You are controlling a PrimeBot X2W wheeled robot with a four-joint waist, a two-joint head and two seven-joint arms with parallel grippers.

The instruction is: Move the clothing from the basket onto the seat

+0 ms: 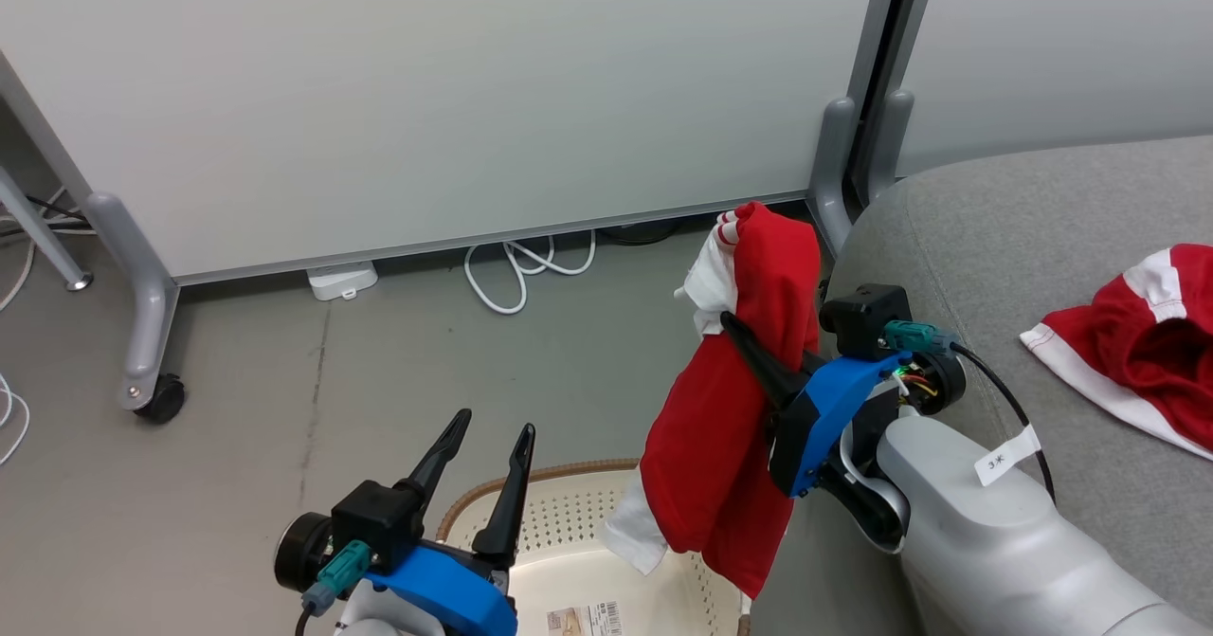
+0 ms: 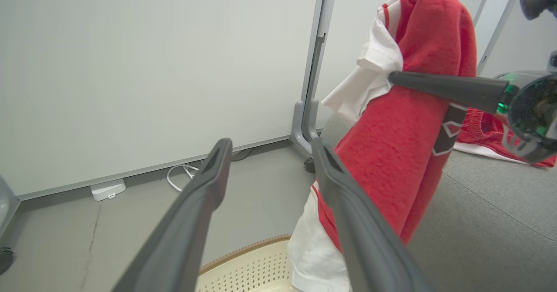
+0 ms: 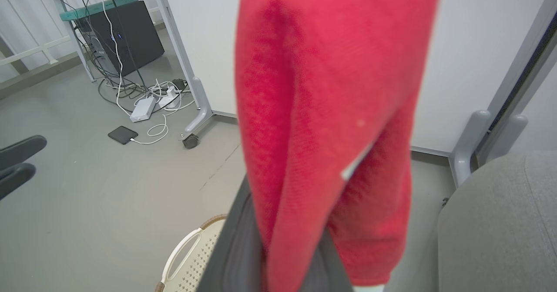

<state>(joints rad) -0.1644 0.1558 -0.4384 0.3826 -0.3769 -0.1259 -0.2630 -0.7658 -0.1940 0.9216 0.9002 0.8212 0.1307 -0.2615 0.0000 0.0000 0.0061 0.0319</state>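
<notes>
Our left gripper (image 1: pixel 496 423) hovers nearest us with its two long dark fingers spread apart and nothing between them, above the cream-white perforated plastic basket with the brown woven-look rim (image 1: pixel 493 489); we see a barcode sticker (image 1: pixel 588 619) on its floor. Just beyond, our right gripper (image 1: pixel 734 328) is clamped on a red soft-fabric sports garment with white trim (image 1: pixel 730 427), which hangs draped over the fingers above the basket's right side, its lower hem seemingly clear of the rim, though we cannot be sure. To the right stands the large light grey woven sofa (image 1: pixel 995 219), where a second red garment with white stripes (image 1: pixel 1137 342) lies. Farther off, a white looped cable (image 1: pixel 516 276) rests on the grey floor (image 1: pixel 284 380) below a white wheeled partition (image 1: pixel 426 96)
</notes>
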